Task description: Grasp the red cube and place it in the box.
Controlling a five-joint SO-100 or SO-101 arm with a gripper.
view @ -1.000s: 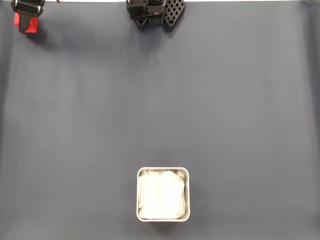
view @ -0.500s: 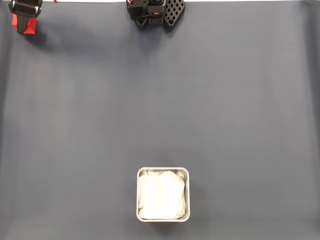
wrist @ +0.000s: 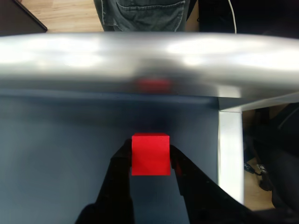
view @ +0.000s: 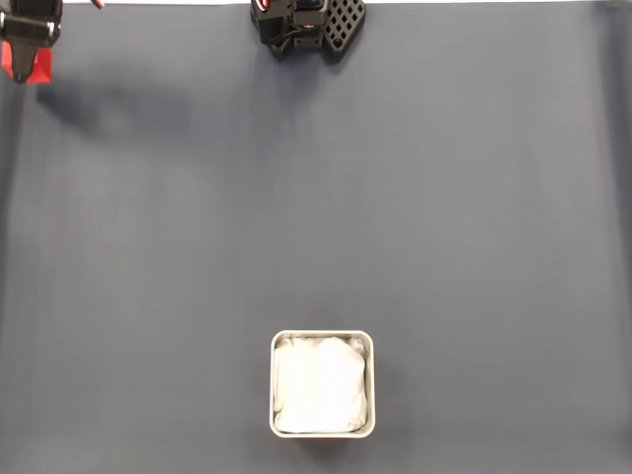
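Jaws: closed on the red cube (wrist: 150,154), one black finger pressed to each side of it in the wrist view.
Gripper: in the wrist view the gripper (wrist: 150,161) rises from the bottom edge, its two dark fingers (wrist: 119,177) spreading downward from the cube; in the fixed view the gripper (view: 27,54) sits at the far top left corner, dark and partly cut by the frame.
Red cube: held between the fingers, its front face square to the wrist camera, with dark cloth visible below it; in the fixed view the red cube (view: 28,65) pokes out under the gripper at the top left, casting a soft shadow to its right on the cloth.
Box: the box (view: 322,384) stands low in the fixed view, midway between left and right, well apart from the cube and gripper; silvery rim with rounded corners, crumpled white paper lining (view: 321,387) inside.
Table cover: a dark blue-grey cloth (view: 395,197) covers almost the whole fixed view, with faint creases.
Arm base: a black mount (view: 308,25) with a perforated plate and red wires sits at the top edge, near the middle of the fixed view.
Metal rail: a broad, blurred silvery bar (wrist: 149,58) crosses the wrist view above the cube, with a faint red reflection on it.
Beyond the table: wooden floor (wrist: 65,14), a person's jeans (wrist: 142,14) and a white table leg (wrist: 231,154) show in the wrist view.
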